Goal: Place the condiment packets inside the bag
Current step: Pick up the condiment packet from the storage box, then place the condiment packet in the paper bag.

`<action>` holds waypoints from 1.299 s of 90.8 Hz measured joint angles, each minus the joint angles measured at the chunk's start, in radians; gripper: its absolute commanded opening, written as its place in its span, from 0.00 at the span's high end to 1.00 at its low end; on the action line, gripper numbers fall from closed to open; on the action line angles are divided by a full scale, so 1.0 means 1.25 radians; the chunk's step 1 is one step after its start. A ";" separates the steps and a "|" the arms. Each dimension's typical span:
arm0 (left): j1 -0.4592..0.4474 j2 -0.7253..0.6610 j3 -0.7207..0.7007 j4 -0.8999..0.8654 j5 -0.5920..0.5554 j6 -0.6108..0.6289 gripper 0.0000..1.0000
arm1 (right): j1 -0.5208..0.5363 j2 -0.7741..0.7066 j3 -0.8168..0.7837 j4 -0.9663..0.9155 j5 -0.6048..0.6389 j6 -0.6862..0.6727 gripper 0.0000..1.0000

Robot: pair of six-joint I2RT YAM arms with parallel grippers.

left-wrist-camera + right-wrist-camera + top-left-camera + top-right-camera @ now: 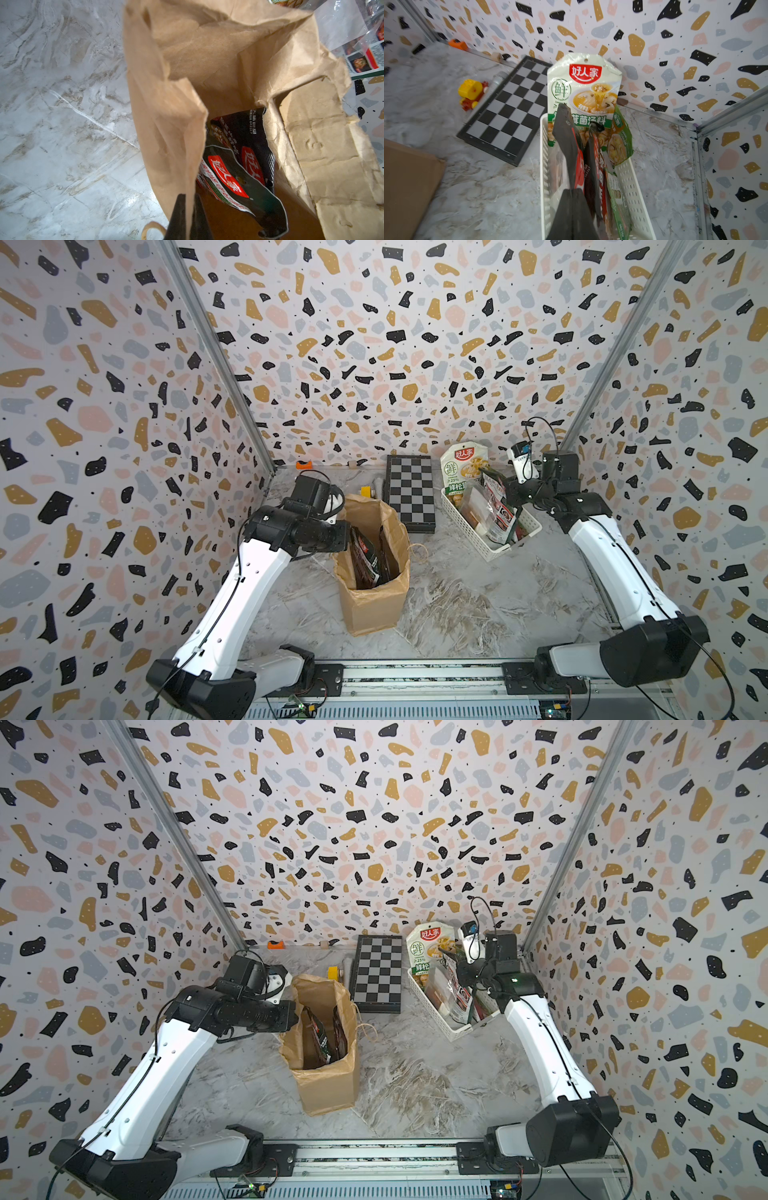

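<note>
The brown paper bag (pixel 374 601) stands open at the table's middle left, seen in both top views. Two dark red-and-black condiment packets (pixel 234 166) lie inside it. My left gripper (pixel 188 196) is shut on the bag's left paper rim (pixel 166 104), which passes between its fingers. Several more condiment packets stand in the white basket (pixel 478 539) at the back right. The tallest is a green-and-cream one (pixel 583 87). My right gripper (pixel 572 190) is inside the basket, shut on the edge of a red-and-black packet (pixel 566 135) that stands upright.
A folded chessboard (pixel 409 493) lies between bag and basket at the back. A yellow and red toy (pixel 470 89) sits beside it, and an orange object (pixel 304 464) by the back wall. The bag's twisted handle (pixel 417 551) lies on the marble table.
</note>
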 measured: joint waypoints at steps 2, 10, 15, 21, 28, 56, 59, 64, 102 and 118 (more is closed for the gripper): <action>0.000 0.000 0.000 0.000 0.000 0.000 1.00 | 0.001 -0.007 0.015 -0.008 -0.014 0.015 1.00; 0.000 -0.001 0.000 0.000 0.003 0.000 1.00 | 0.003 -0.039 0.079 -0.024 -0.077 0.079 1.00; 0.000 -0.002 0.000 0.000 0.005 0.000 1.00 | 0.009 -0.061 0.116 -0.019 -0.121 0.130 1.00; 0.000 -0.003 0.000 0.000 0.005 0.000 1.00 | 0.021 -0.089 0.146 0.004 -0.170 0.195 1.00; 0.000 -0.003 0.000 0.000 0.007 0.000 1.00 | 0.041 -0.119 0.160 0.066 -0.229 0.289 1.00; 0.000 -0.003 0.000 0.000 0.018 -0.003 1.00 | 0.248 -0.056 0.214 0.428 -0.399 0.635 1.00; 0.000 -0.003 0.000 0.000 0.020 -0.004 1.00 | 0.272 -0.035 0.230 0.452 -0.413 0.654 1.00; 0.000 -0.004 0.000 0.000 0.025 -0.005 1.00 | 0.315 0.004 0.263 0.486 -0.433 0.684 1.00; 0.000 -0.037 -0.004 0.010 0.048 -0.022 1.00 | 0.491 0.215 0.385 0.632 -0.523 0.804 1.00; -0.001 -0.065 -0.030 0.037 0.076 -0.051 1.00 | 0.501 0.255 0.325 0.683 -0.552 0.862 1.00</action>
